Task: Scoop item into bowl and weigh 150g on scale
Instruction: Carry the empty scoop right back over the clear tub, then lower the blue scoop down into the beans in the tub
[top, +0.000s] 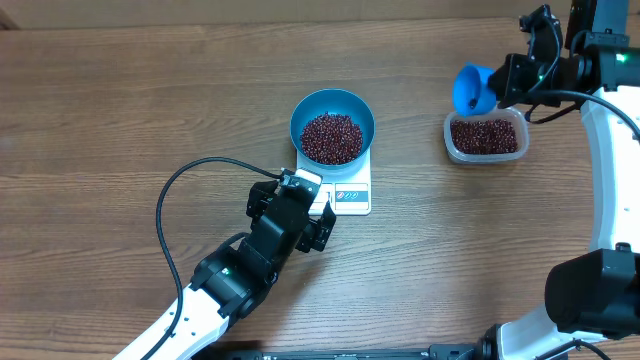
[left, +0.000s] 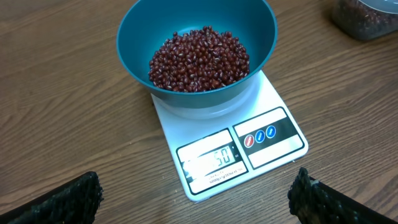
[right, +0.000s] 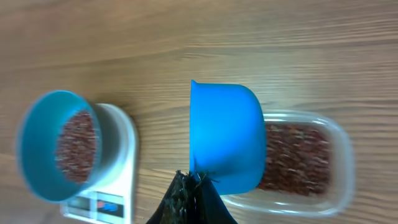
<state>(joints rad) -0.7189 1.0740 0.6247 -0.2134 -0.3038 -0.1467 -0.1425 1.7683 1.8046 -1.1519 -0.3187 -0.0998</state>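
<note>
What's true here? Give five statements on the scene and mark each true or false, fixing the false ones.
1. The bowl sits on the scale. True.
2. The bowl is empty. False: it holds beans.
3. The right gripper holds the scoop. True.
4. The left gripper grips the bowl. False: it is open, short of the scale, touching nothing.
5. The tub is empty. False: it holds beans too.

A brown wood-grain table (top: 120, 100) carries a flat white square kitchen scale (top: 352, 195) at frame centre and a clear rounded-rectangular plastic tub (top: 448, 140) at upper right, well apart.
</note>
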